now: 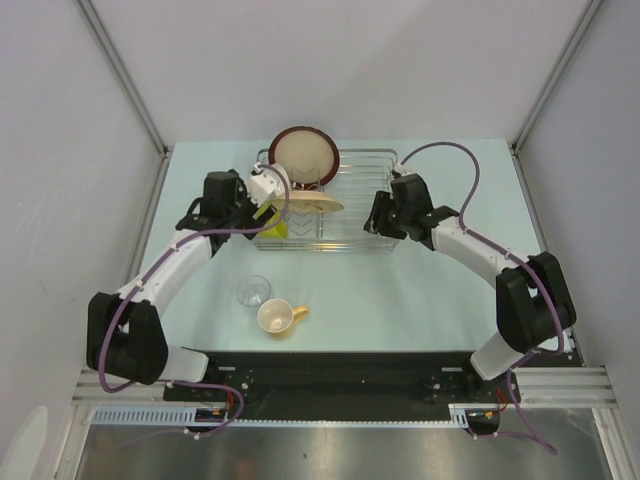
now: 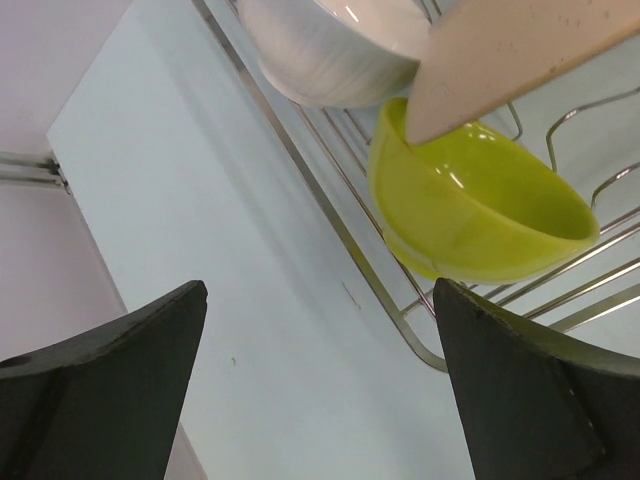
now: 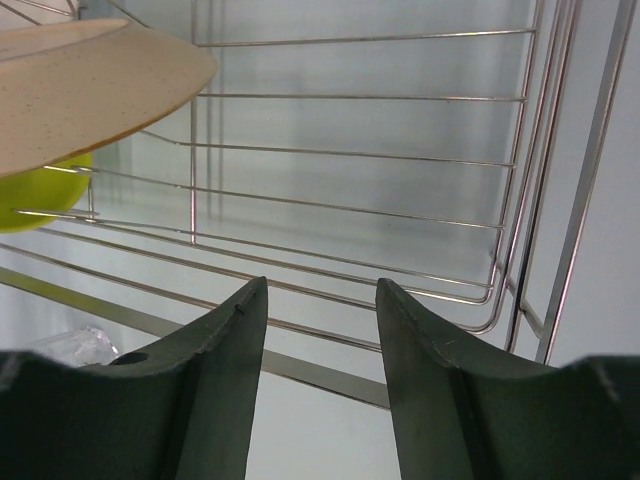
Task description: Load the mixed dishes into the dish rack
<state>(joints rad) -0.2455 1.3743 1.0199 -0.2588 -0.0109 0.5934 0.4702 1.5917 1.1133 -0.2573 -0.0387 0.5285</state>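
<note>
Lime-green bowl (image 2: 470, 210) leans tilted in silver wire dish rack (image 1: 360, 205), likely saving room; tan-yellow handled mug (image 1: 278, 316) sits outside; left gripper (image 2: 320, 380) spread, right gripper (image 3: 322, 380) half open, both empty.

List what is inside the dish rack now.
Inside the dish rack: red-rimmed plate upright, cream plate over the lime-green bowl, white bowl beside it. The cream plate hides part of both bowls.

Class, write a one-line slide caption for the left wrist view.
Left gripper, jaws open, faces lime-green bowl and white bowl in the dish rack.
</note>
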